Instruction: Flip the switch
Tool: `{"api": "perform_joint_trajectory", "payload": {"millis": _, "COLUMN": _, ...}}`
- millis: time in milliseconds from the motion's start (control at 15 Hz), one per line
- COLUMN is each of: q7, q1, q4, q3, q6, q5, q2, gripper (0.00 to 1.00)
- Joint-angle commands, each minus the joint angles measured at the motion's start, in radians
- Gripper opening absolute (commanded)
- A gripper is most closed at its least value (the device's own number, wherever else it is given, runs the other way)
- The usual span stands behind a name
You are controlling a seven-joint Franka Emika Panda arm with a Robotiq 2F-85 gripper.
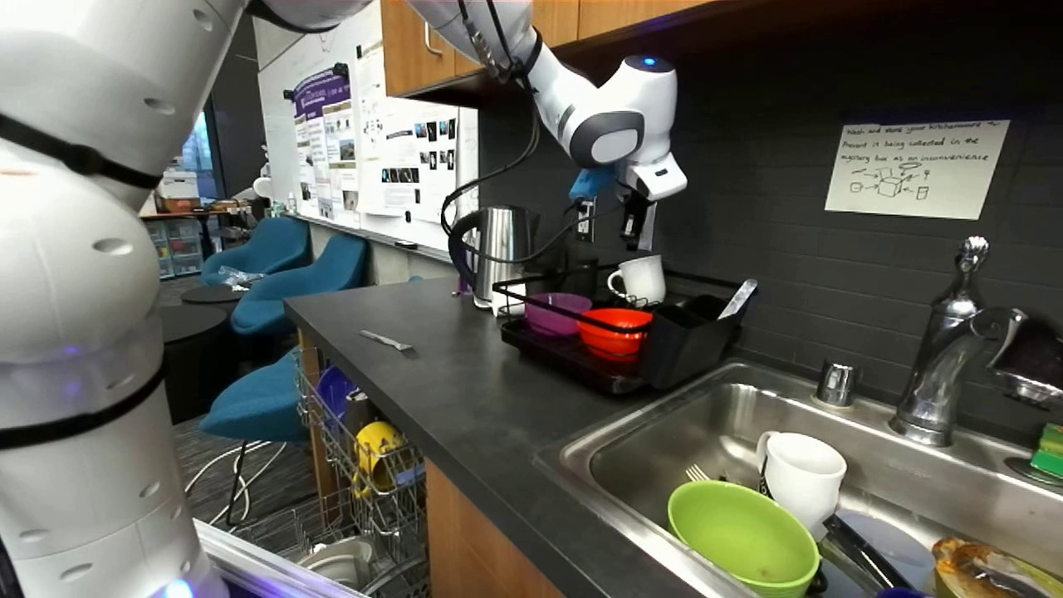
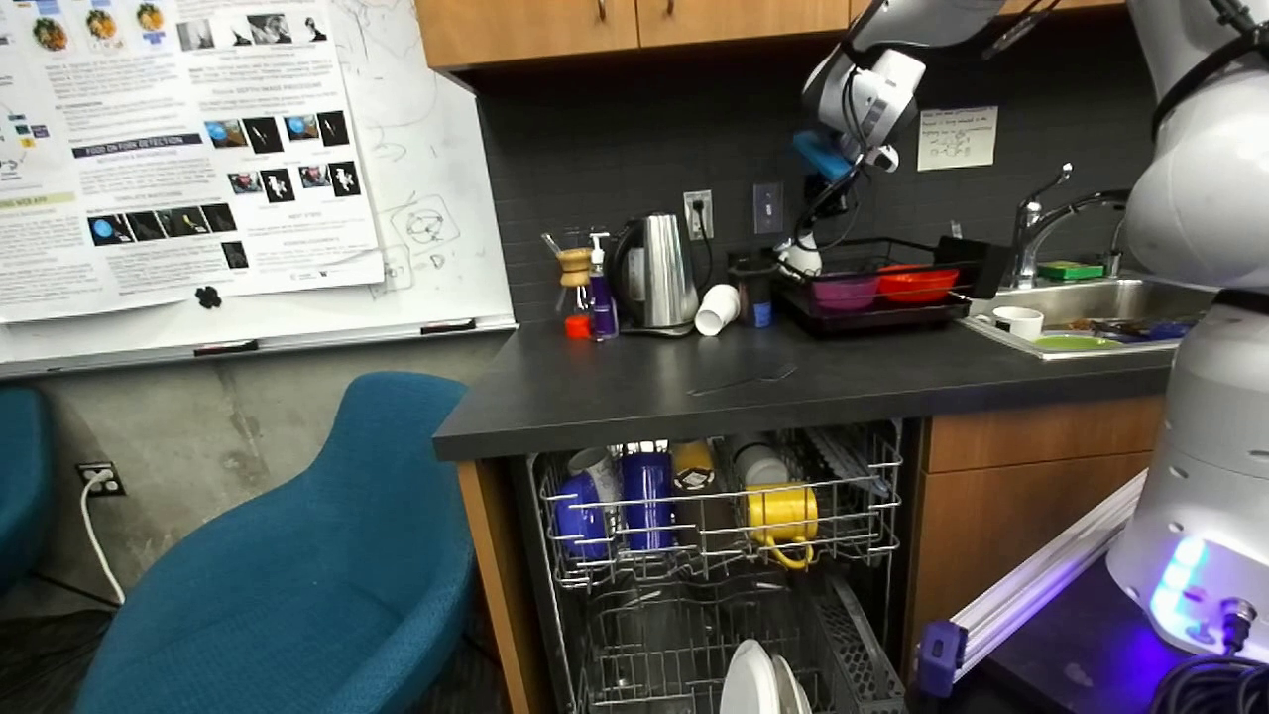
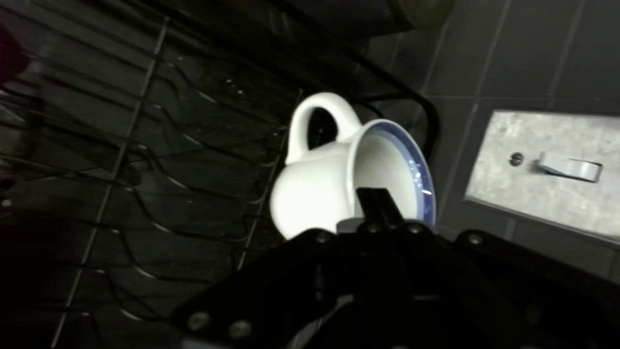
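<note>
I'd guess this is the lining-up step; next move imo is a shift to the right in the wrist view, then a push, no grabbing needed. So left to right: wire rack (image 3: 115, 178) left of the pincer (image 3: 374, 193), then a white mug (image 3: 322, 186) just behind it, can't tell if they touch. Pincer itself is closed all the way, nothing gripped. Last, the switch (image 3: 571, 167), well apart on the pincer's right, set in a metal plate (image 3: 542, 196).
</note>
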Motion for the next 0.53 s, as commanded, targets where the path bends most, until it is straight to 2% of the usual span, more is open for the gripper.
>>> {"api": "perform_joint_trajectory", "payload": {"millis": 0, "q7": -0.026, "q1": 0.042, "q4": -0.169, "q3": -0.043, "q6": 0.017, "q5": -0.075, "q2": -0.125, "gripper": 0.0}}
{"api": "perform_joint_trajectory", "payload": {"millis": 467, "q7": -0.034, "q1": 0.04, "q4": -0.383, "q3": -0.088, "q6": 0.044, "q5": -0.179, "q2": -0.303, "gripper": 0.0}}
